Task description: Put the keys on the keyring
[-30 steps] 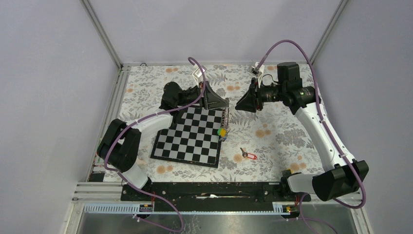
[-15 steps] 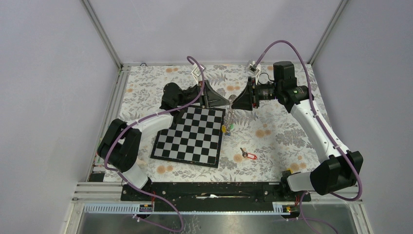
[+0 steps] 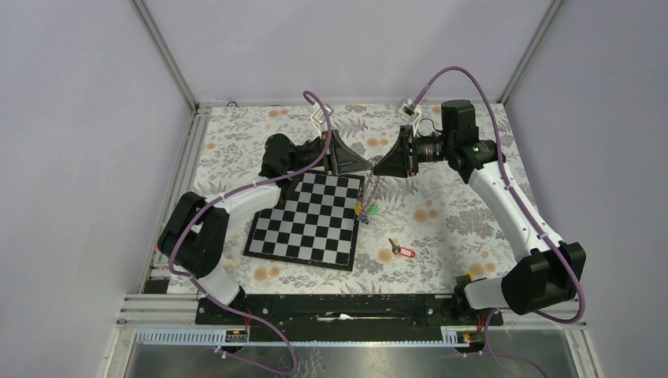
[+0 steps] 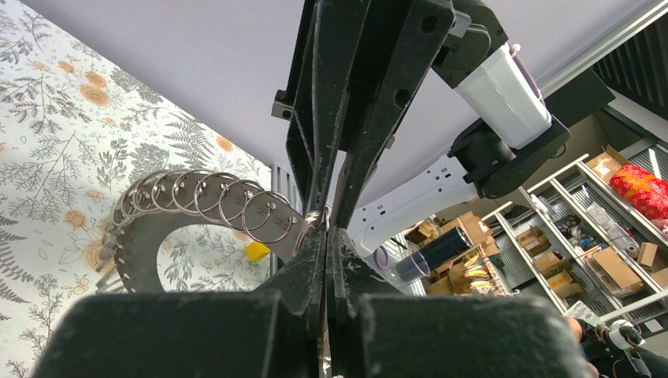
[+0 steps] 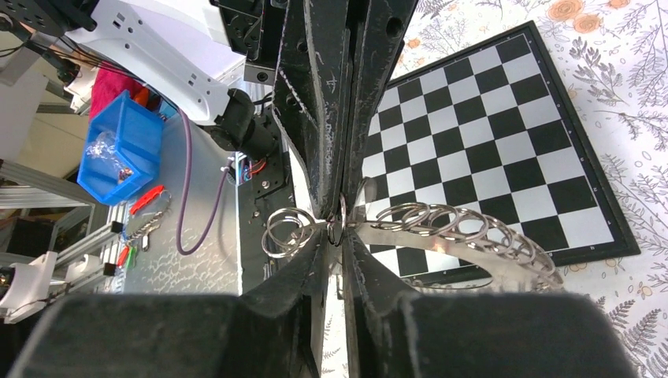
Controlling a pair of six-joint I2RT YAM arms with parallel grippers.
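The keyring point(image 3: 370, 187) hangs between my two grippers above the chessboard's right edge. In the left wrist view it is a flat grey arc point(image 4: 142, 236) carrying several small wire rings. My left gripper point(image 3: 362, 167) is shut on one end of it point(image 4: 325, 228). My right gripper point(image 3: 378, 168) is closing on the other end point(image 5: 341, 228). Keys with yellow, green and blue tags point(image 3: 364, 210) dangle from the ring; the yellow tag point(image 4: 256, 251) shows in the left wrist view. One key with a red tag point(image 3: 402, 252) lies loose on the cloth.
The chessboard point(image 3: 307, 224) lies on the floral cloth left of centre and also shows in the right wrist view point(image 5: 488, 118). Metal rails point(image 3: 189, 157) border the table's left side, with frame posts at the back corners.
My right gripper has moved left to the keyring and is closing on it. The hanging tags have swung slightly. The left arm and the red key have stayed put.
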